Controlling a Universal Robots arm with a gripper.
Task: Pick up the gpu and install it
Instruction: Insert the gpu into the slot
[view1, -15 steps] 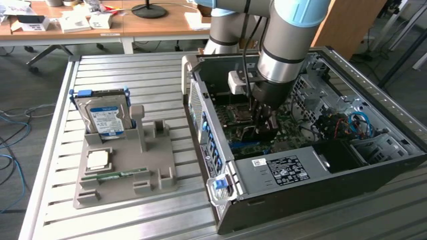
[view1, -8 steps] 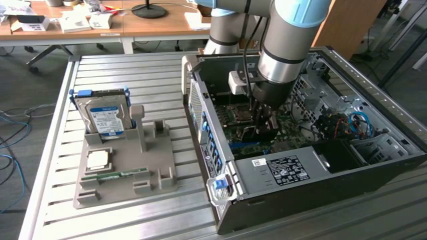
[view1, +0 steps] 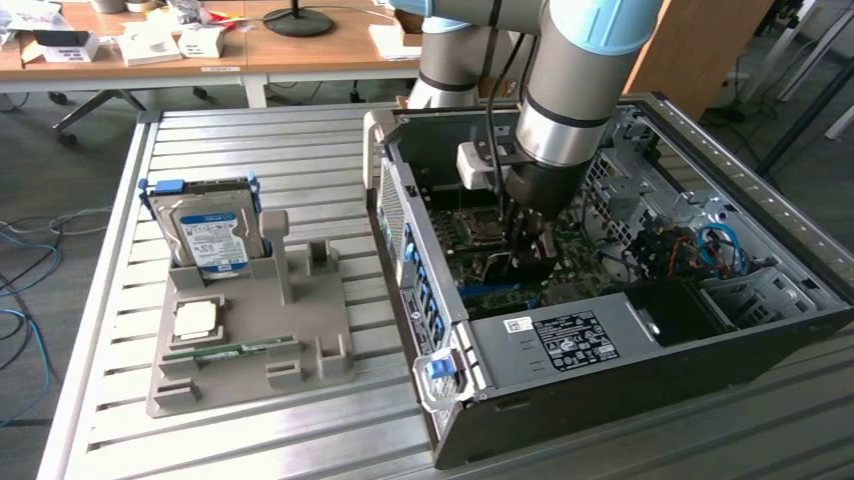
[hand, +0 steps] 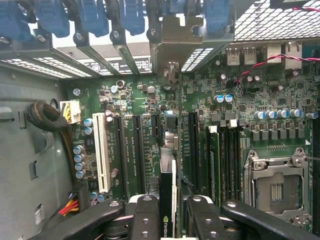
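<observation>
End effector (hand: 167, 212), lowered into the open computer case (view1: 641, 340), with its two fingers (hand: 145, 215) clamped on the gpu (hand: 166, 187). The card is seen edge-on above the motherboard (hand: 145, 100) slots, its lower edge is hidden, and whether it is seated cannot be told. On the desk (view1: 240, 140), at the exterior view's left, one grey holder (view1: 314, 345) carries one hard drive (view1: 207, 235), one green memory stick (view1: 240, 350) and one chip (view1: 198, 320).

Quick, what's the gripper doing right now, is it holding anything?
Gripper: closed on the gpu, holding it edge-on over the motherboard slots.
</observation>
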